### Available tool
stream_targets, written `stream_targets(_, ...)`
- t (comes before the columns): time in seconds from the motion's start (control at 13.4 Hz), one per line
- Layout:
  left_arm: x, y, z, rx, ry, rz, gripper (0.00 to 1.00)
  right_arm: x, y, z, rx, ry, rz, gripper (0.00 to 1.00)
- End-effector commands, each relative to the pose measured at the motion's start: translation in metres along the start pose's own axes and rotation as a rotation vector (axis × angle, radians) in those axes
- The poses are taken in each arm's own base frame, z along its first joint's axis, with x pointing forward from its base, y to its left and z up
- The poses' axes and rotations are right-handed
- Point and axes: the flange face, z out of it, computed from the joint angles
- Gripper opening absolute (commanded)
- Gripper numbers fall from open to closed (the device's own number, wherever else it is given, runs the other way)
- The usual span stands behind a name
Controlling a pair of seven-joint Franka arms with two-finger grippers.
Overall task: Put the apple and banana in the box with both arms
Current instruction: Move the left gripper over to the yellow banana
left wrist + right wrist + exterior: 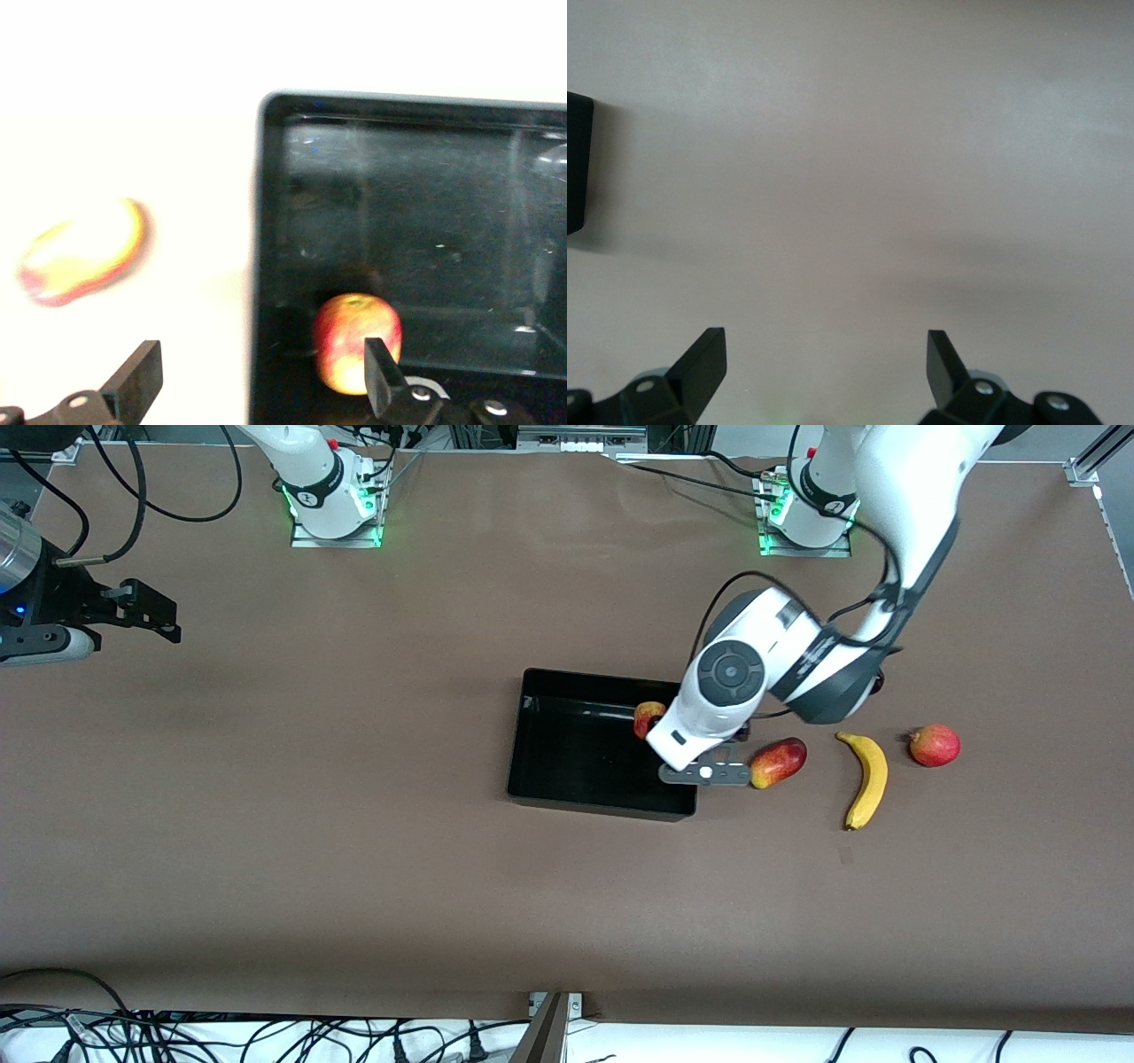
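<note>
- We see the apple [648, 718] already lying in the box [567, 790], against the wall toward the left arm's end of the table; in the left wrist view the apple [356, 342] rests on the black floor.
- Our left gripper [257, 376] hangs over the box wall by the apple, fingers spread apart and holding nothing.
- The banana [866, 778] lies on the table [354, 850], well apart from the box, between an oblong red-yellow fruit [779, 762] and a rounder red fruit [934, 745].
- Our right gripper [142, 613] waits over bare table toward the right arm's end, fingers apart and empty.
- We judge the apple step done; the banana remains.
- Next, one gripper must come over the banana, lining its fingers across the curved body.
</note>
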Motion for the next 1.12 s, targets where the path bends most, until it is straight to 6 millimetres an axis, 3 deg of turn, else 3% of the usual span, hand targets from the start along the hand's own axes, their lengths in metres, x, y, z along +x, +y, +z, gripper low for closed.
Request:
stream_targets(0.0, 0.029, -0.059, -0.024, 0.026, -0.007, 0.083, 1.0, 0.002, 0.002, -0.005, -0.015, 0.008, 0.007, 1.0)
stream_targets(0.22, 0.064, -0.174, -0.013, -0.013, -0.031, 0.222, 1.0, 0.002, 0.002, -0.005, -0.015, 0.007, 0.006, 1.0)
stream_targets(0.37, 0.075, -0.227, 0.002, -0.034, -0.046, 0.311, 1.0, 0.002, 0.002, -0.005, -0.015, 0.007, 0.007, 1.0)
stream_targets(0.6, 0.083, -0.265, 0.045, -0.077, -0.089, 0.363, 1.0, 0.002, 0.002, -0.005, -0.015, 0.007, 0.006, 1.0)
stream_targets(0.82, 0.078, -0.277, 0.09, -0.109, -0.086, 0.432, 1.0, 0.002, 0.002, -0.005, -0.015, 0.007, 0.006, 1.0)
stream_targets(0.9, 0.079, -0.282, 0.097, -0.112, -0.058, 0.453, 1.0, 0.002, 0.002, -0.005, -0.015, 0.007, 0.006, 1.0)
stream_targets(1.04, 0.087, -0.316, 0.111, -0.041, -0.001, 0.501, 1.0, 0.002, 0.002, -0.005, -0.015, 0.007, 0.006, 1.0)
